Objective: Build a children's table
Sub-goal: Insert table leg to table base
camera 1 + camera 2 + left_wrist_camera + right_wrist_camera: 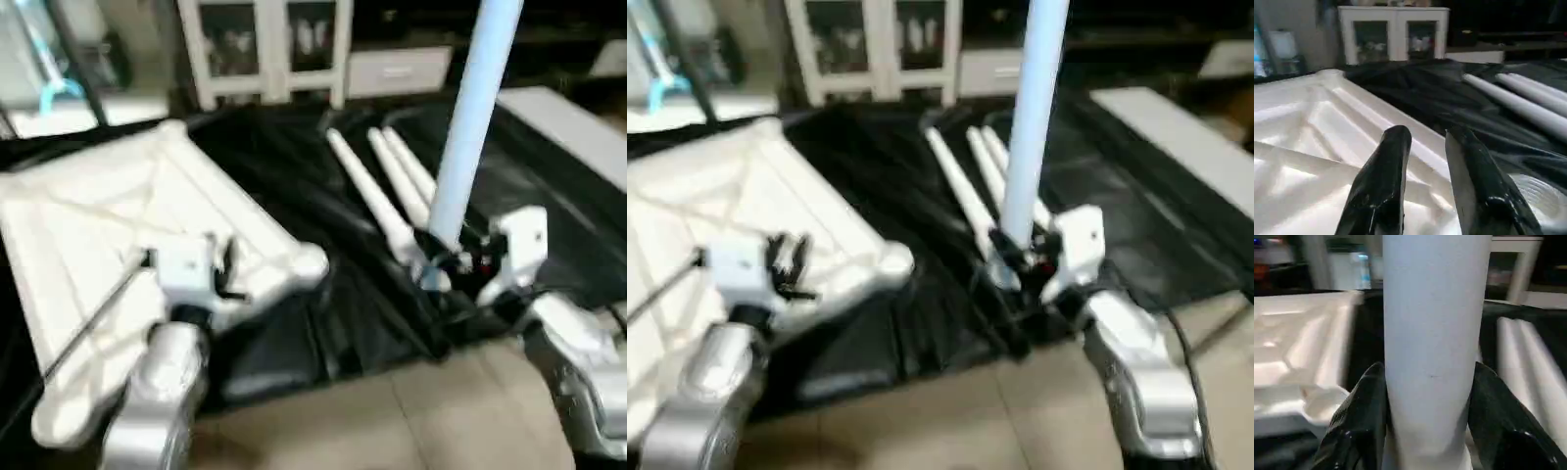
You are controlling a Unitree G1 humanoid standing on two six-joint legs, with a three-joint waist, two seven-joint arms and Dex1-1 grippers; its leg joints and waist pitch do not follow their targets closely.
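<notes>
The white tabletop (98, 225) lies underside up on a black sheet at the left, its X-ribs showing and a round corner socket (309, 262) pointing toward the middle. My left gripper (1425, 142) hovers over the tabletop near that corner, open with nothing between its fingers. My right gripper (1427, 382) is shut on a white leg (470, 127), holding it nearly upright near its lower end, right of the socket. Three more legs (377, 196) lie side by side on the sheet behind it.
The black sheet (284, 176) covers a work table under the parts; tan floor (392, 421) lies in front. A white cabinet (265, 44) stands at the back and a white board (568, 127) lies at the right.
</notes>
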